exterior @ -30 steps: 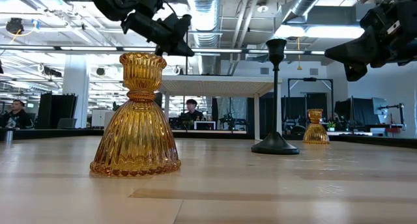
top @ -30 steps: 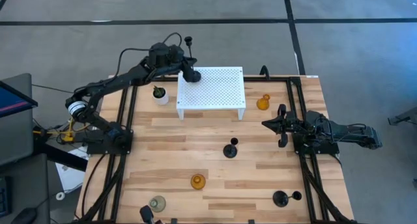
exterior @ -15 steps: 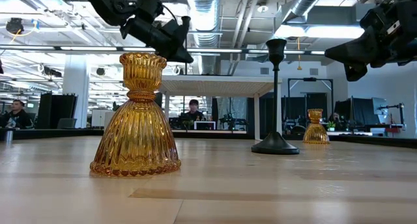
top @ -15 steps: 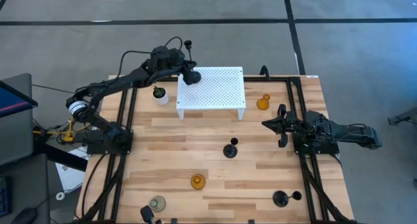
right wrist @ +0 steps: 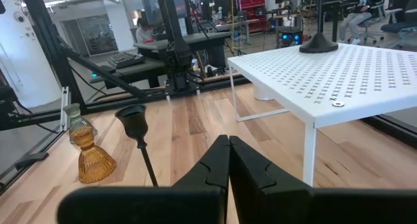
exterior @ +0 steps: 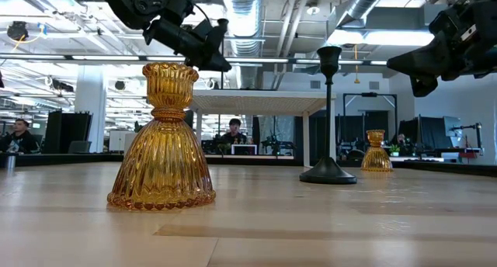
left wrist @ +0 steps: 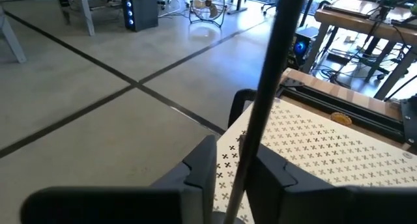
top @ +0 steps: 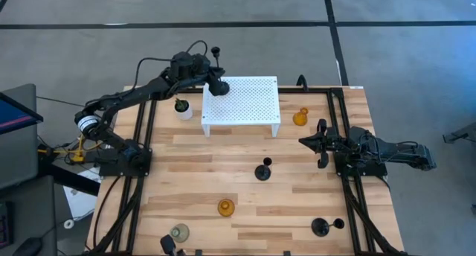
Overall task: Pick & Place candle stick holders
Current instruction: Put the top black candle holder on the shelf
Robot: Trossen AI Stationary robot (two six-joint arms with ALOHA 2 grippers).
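Observation:
A tall black thin-stemmed candle stick holder (top: pixel 216 68) stands upright with its round base (right wrist: pixel 317 45) on the far left corner of the white perforated stand (top: pixel 245 100). My left gripper (top: pixel 215 80) reaches level to it, open, with the stem (left wrist: pixel 264 113) running up between its fingers. My right gripper (top: pixel 321 143) waits shut above the table's right side, touching nothing. On the table stand another black holder (top: pixel 263 170), two amber glass holders (top: pixel 226 208) (top: pixel 300 117) and a clear-grey one (top: pixel 179 232). A third black holder (top: pixel 323 226) is at the near right. My left gripper has a finger (left wrist: pixel 203 164) on either side of the black holder's stem, low down (left wrist: pixel 242 175), coming at it level from the table's left. A strip of the stand shows between this finger and the stem. Whether the other finger (left wrist: pixel 270 175) touches the stem I cannot tell.
A small white pot with a green plant (top: pixel 182 107) stands on the table just left of the stand, under my left arm. Black rails (top: pixel 338 137) run along both table sides. The stand's top right of the holder is bare.
The top of the black holder has come a little toward the table's near side, so it stands more upright. Its base has stayed on the stand's corner.

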